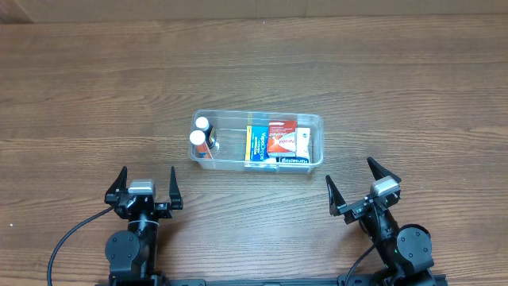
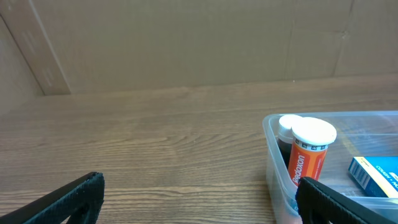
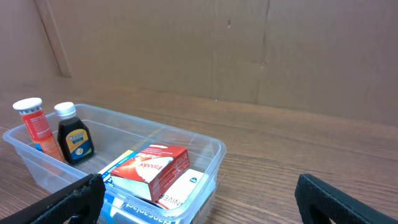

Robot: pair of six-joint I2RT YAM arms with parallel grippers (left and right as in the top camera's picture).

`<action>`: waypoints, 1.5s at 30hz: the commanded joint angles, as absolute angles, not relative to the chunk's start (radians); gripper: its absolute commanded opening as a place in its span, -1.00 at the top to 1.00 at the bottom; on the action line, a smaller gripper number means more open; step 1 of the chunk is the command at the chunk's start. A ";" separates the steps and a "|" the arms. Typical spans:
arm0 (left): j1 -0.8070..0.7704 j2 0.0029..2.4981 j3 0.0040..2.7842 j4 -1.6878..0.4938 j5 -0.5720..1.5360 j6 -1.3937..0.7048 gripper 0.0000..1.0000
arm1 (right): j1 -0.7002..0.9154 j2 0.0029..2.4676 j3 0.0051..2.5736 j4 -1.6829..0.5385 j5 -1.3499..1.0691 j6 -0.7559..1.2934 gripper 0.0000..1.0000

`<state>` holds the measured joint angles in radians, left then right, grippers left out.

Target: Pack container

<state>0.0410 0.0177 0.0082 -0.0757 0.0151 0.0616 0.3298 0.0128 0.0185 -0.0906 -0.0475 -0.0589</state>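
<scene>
The container [image 1: 316, 121], a clear shallow tub, sits mid-table. At its left end stand an orange tube [image 1: 198, 142] and a dark bottle [image 1: 204, 126], both white-capped. To their right lie a blue box [image 1: 256, 141], a red box [image 1: 280, 136] and a white box [image 1: 302, 141]. The left wrist view shows the tub [image 2: 272, 163] and the orange tube [image 2: 309, 152] at right. The right wrist view shows the tub [image 3: 211, 160], the red box [image 3: 151, 169], the bottle [image 3: 74, 137] and the tube [image 3: 35, 124]. My left gripper [image 1: 146, 180] and right gripper [image 1: 355, 179] are open and empty, near the front edge.
The wooden table [image 1: 95, 95] spreads around the tub. A cardboard wall [image 3: 249, 43] stands beyond the table's far edge.
</scene>
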 commanded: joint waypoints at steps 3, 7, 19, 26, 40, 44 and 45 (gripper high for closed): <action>0.045 0.005 0.005 -0.077 0.018 0.075 -1.00 | 0.323 0.003 0.010 -0.084 -0.047 -0.056 -1.00; 0.045 0.005 0.005 -0.077 0.018 0.075 -1.00 | 0.311 0.003 0.010 -0.084 -0.047 -0.056 -1.00; 0.045 0.005 0.005 -0.077 0.018 0.075 -1.00 | 0.276 0.003 0.010 -0.084 -0.047 -0.056 -1.00; 0.045 0.005 0.005 -0.077 0.018 0.075 -1.00 | 0.215 0.003 0.010 -0.084 -0.047 -0.056 -1.00; 0.046 0.005 0.005 -0.077 0.018 0.075 -0.99 | 0.134 0.003 0.010 -0.084 -0.047 -0.056 -1.00; 0.045 0.005 0.005 -0.077 0.018 0.075 -1.00 | 0.124 0.003 0.010 -0.084 -0.047 -0.056 -1.00; 0.045 0.005 0.005 -0.077 0.018 0.075 -1.00 | 0.124 0.003 0.010 -0.084 -0.047 -0.056 -1.00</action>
<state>0.0410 0.0177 0.0082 -0.0757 0.0151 0.0616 0.1303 0.0128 0.0185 -0.0902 -0.0479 -0.0593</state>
